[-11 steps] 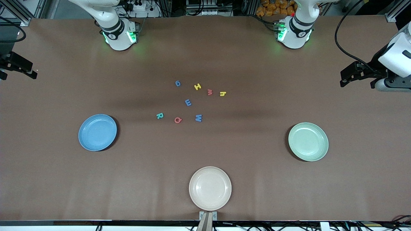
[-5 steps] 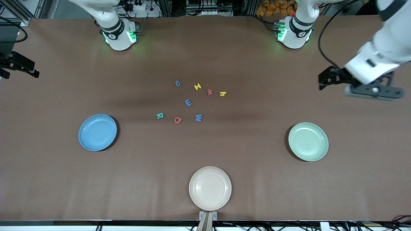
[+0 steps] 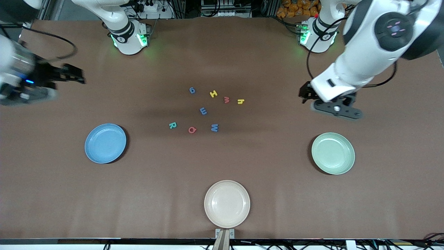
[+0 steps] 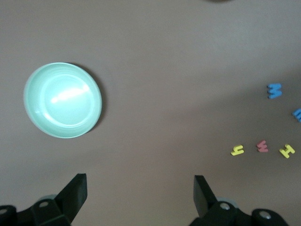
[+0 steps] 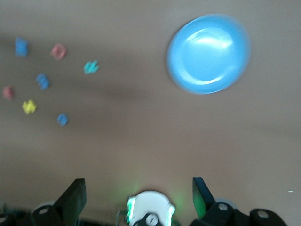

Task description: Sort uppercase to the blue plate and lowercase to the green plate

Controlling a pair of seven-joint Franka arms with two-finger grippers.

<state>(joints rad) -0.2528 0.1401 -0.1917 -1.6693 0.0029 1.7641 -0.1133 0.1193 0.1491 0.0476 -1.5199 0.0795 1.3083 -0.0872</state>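
Eight foam letters lie mid-table. The uppercase are yellow H (image 3: 213,93), teal R (image 3: 172,125), red Q (image 3: 192,130) and blue W (image 3: 214,127). The lowercase are a blue g-like letter (image 3: 192,90), red w (image 3: 226,99), yellow h (image 3: 240,101) and blue e (image 3: 203,111). The blue plate (image 3: 105,143) (image 5: 208,53) lies toward the right arm's end, the green plate (image 3: 333,153) (image 4: 62,100) toward the left arm's end. My left gripper (image 3: 304,93) (image 4: 140,186) hangs open over bare table. My right gripper (image 3: 74,76) (image 5: 138,188) hangs open over bare table too.
A cream plate (image 3: 227,203) sits at the table edge nearest the front camera, with nothing in it. The right arm's base (image 5: 150,207) shows between the right gripper's fingers. Brown tabletop (image 3: 270,114) separates the letters from each plate.
Both arms have swung in from the table's ends toward the middle, the left one much farther. Both grippers stay open. Letters and plates have not moved.
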